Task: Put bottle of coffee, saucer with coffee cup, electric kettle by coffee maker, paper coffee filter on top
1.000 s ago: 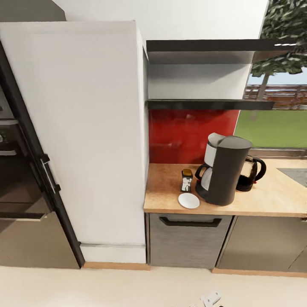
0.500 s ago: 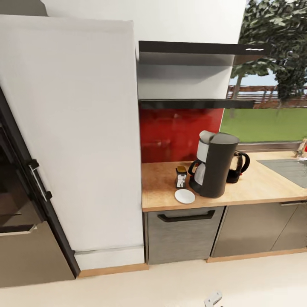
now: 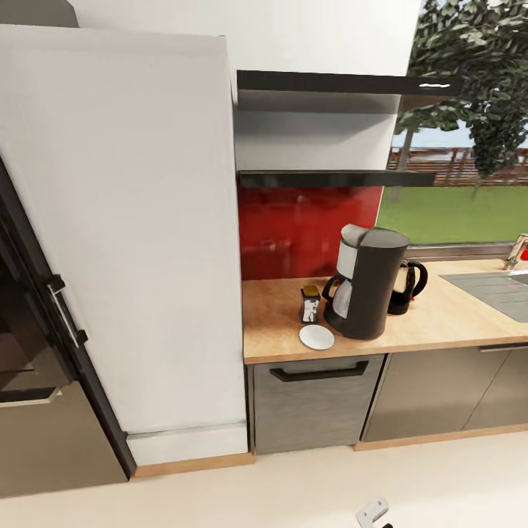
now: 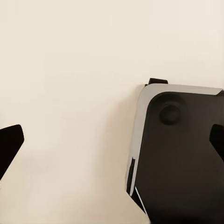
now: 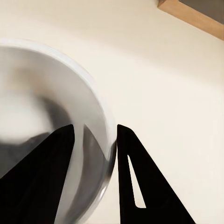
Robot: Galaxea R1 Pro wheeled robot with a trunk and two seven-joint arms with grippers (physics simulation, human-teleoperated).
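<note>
**Inspector:** Since the whole head view has slid sideways over the last second, what has actually changed?

**Robot:** Only my camera. The counter group keeps its arrangement, so I judge I am turning to face the station, not disturbing it. More worktop now shows at the right edge of the frame.

**Inspector:** Count the items.

**Robot:** One coffee maker (image 3: pixel 367 282), right of centre on the kitchen countertop (image 3: pixel 279 323). One bottle of coffee (image 3: pixel 310 303) just beside it on its left. One saucer (image 3: pixel 317 337) in front of the bottle, bare. One electric kettle (image 3: pixel 408 286) close behind the machine's right side. Two black boards on the wall above, the lower being the kitchen shelf (image 3: pixel 334 178). One coffee cup (image 5: pixel 42 116), in my possession. A pale piece sits at the machine's top; whether that is the filter I cannot tell.

**Inspector:** Gripper condition?

**Robot:** My right gripper (image 5: pixel 94 127) pinches the cup's rim, one finger inside, one outside. My left gripper (image 4: pixel 116 133) is spread wide and holds nothing, above the floor.

**Inspector:** Outstanding?

**Robot:** In my judgement, the cup onto the saucer.
</note>
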